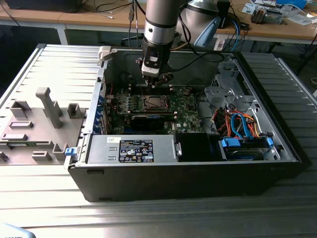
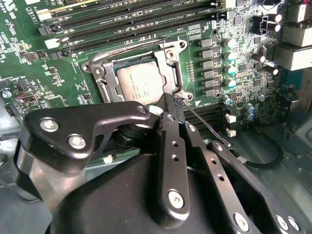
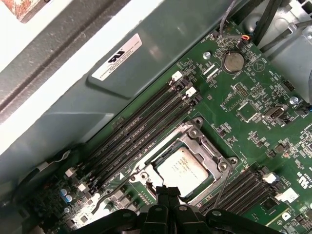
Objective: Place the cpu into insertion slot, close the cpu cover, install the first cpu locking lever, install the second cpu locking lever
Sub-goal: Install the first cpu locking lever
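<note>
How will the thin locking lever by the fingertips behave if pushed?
The locking lever is a thin bare metal rod, so it probably flexes springily rather than staying rigid. It looks smooth and narrow, so the gripper could slip off it. Seemingly anchored at the cpu cover's corner, it likely pivots, not slides.

Ribbed metal table (image 1: 49,69), wooden desks (image 1: 292,30) behind
</note>
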Tool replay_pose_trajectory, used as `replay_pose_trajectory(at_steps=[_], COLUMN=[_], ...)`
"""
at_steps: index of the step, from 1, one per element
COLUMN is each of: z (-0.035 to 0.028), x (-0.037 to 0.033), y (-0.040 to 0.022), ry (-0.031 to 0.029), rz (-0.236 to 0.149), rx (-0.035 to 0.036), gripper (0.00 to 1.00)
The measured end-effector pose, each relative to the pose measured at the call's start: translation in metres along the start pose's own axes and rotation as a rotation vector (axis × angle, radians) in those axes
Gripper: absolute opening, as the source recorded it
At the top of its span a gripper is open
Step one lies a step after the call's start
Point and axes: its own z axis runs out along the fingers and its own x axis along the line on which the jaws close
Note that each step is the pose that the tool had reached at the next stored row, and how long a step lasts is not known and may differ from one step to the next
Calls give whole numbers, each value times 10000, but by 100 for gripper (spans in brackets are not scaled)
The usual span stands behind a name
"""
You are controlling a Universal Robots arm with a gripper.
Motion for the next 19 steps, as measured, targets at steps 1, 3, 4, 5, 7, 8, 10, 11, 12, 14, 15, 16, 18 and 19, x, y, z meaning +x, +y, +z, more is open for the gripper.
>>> replay_pose_trajectory(at_steps=[1, 3, 4, 5, 7, 8, 10, 11, 12, 14, 15, 16, 18, 19], z=[0, 0, 0, 0, 0, 0, 0, 0, 0, 0, 0, 0, 0, 0], x=[0, 0, 0, 0, 0, 0, 0, 0, 0, 0, 0, 0, 0, 0], y=[0, 0, 0, 0, 0, 0, 0, 0, 0, 0, 0, 0, 0, 0], ry=[-1, -2, -2, -4, -5, -5, -6, -7, -7, -8, -9, -9, -10, -11], rz=[-30, -62, -81, -111, -140, -158, -184, -196, -211, -237, -250, -263, -301, -326], rx=[2, 4, 5, 7, 7, 10, 10, 11, 12, 14, 15, 15, 17, 19], gripper=[11, 11, 11, 11, 11, 11, 11, 11, 11, 11, 11, 11, 11, 11])
